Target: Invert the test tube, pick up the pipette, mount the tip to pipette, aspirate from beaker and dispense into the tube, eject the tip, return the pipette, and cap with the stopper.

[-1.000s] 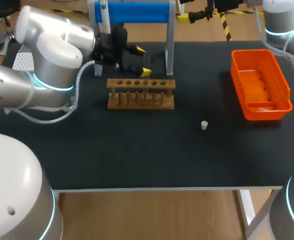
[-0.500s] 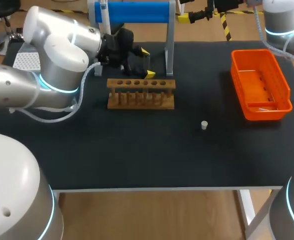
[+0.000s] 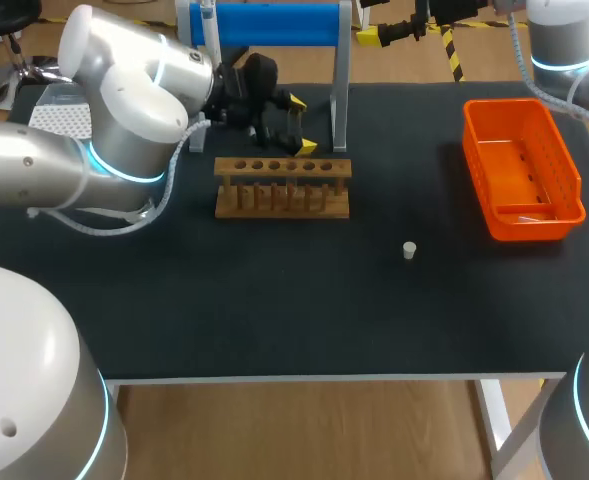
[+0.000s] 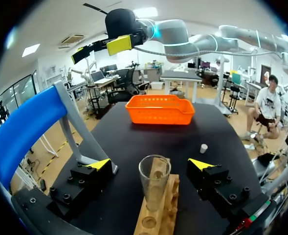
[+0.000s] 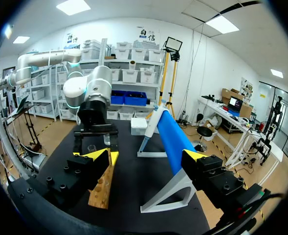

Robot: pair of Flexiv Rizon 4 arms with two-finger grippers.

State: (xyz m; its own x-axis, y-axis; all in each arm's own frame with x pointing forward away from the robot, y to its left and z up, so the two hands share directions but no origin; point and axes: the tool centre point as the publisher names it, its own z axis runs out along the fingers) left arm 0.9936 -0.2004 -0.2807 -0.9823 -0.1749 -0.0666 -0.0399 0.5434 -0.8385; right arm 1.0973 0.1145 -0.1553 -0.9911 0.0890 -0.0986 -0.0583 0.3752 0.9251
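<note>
The test tube (image 4: 154, 183) stands upright in the wooden rack (image 3: 282, 187), which sits toward the far edge of the worktop (image 3: 274, 300), left of its middle. The left jaws straddle it, one yellow-tipped finger on each side with a plain gap between tip and glass, so they are released and grasp nothing. The tube's long axis runs vertical, crosswise to the line on which the jaws would close. It lies straight ahead of them and centred, so closing alone should take hold of it for the inversion. The left arm (image 3: 124, 110) is by far the nearer. The right arm (image 3: 564, 40) comes in at the far right corner, and the right jaws are spread wide on nothing, well apart from the rack.

The tube is clear glass and empty as far as can be told. What looks like an open rim is uppermost, and the lower part sits in a hole toward the rack's end nearer the orange basket (image 3: 521, 170). The small pale stopper (image 3: 409, 250) lies on the bare worktop between rack and basket, nearer the front edge.
</note>
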